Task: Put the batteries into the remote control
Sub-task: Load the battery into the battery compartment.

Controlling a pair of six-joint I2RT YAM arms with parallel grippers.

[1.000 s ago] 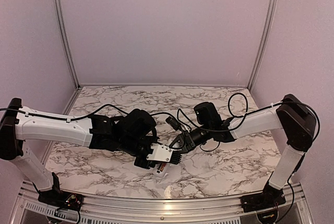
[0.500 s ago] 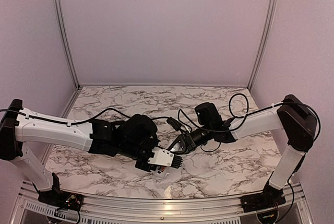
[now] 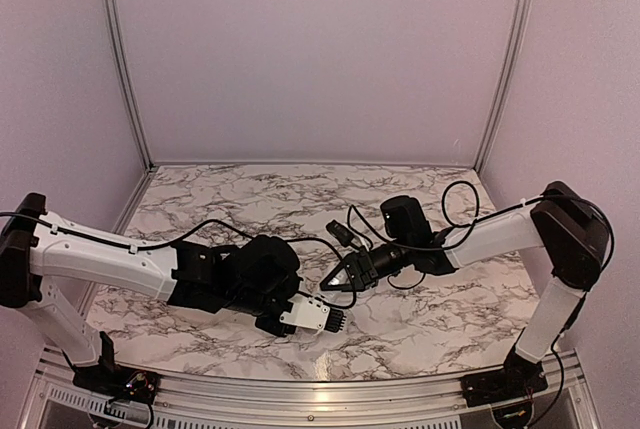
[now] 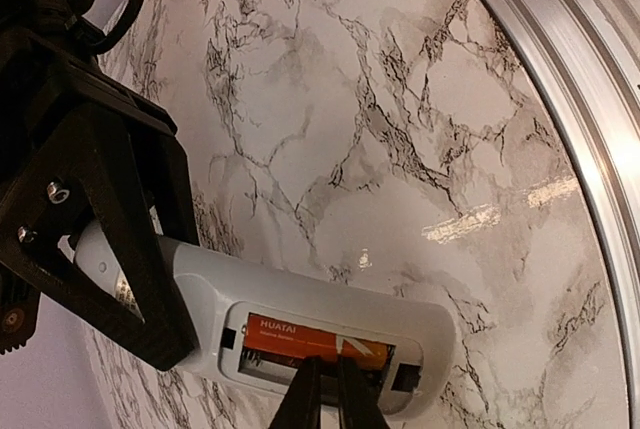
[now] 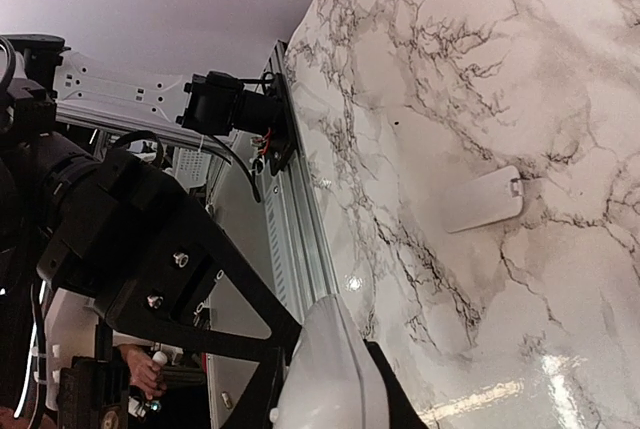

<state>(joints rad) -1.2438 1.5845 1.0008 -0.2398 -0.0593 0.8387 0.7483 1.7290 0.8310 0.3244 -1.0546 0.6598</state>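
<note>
The white remote control (image 4: 300, 299) hangs well above the marble with its back compartment open. One orange battery (image 4: 310, 337) lies in the far slot. My right gripper (image 5: 330, 381) is shut on one end of the remote (image 5: 335, 359), a finger on each side. My left gripper (image 4: 322, 389) is shut, fingers pressed together with nothing seen between them. Its tips reach into the compartment against the battery's near side. In the top view both grippers meet over the near middle of the table (image 3: 430, 334).
A small flat white cover plate (image 5: 485, 199) lies on the marble beyond the remote. The aluminium front rail (image 4: 590, 149) runs close by. Loose cables (image 3: 455, 194) loop over the right arm. Plain walls close the back and sides.
The left arm has moved only slightly. The right gripper has shifted only a little. Both grippers stay shut.
</note>
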